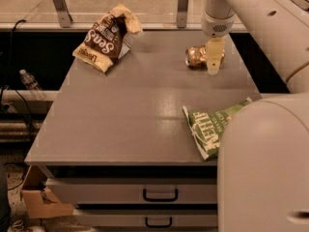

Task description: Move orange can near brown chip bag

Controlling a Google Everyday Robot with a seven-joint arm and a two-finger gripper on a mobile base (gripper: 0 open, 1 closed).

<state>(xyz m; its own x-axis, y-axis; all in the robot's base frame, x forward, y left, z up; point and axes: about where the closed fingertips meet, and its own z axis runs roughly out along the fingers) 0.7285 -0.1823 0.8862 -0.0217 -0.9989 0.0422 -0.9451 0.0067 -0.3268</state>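
The orange can point(197, 56) lies on its side at the back right of the grey table point(140, 110), shiny and dented. The brown chip bag point(105, 36) with pale yellow edges and white lettering lies at the back left. My gripper point(215, 66) hangs from the white arm directly in front of the can's right end, fingers pointing down at the table. It partly hides the can.
A green chip bag point(208, 127) lies at the front right, partly hidden by my large white arm point(263, 168). Drawers point(159, 195) sit below the table front. A water bottle point(31, 84) and a cardboard box point(41, 202) lie at the left.
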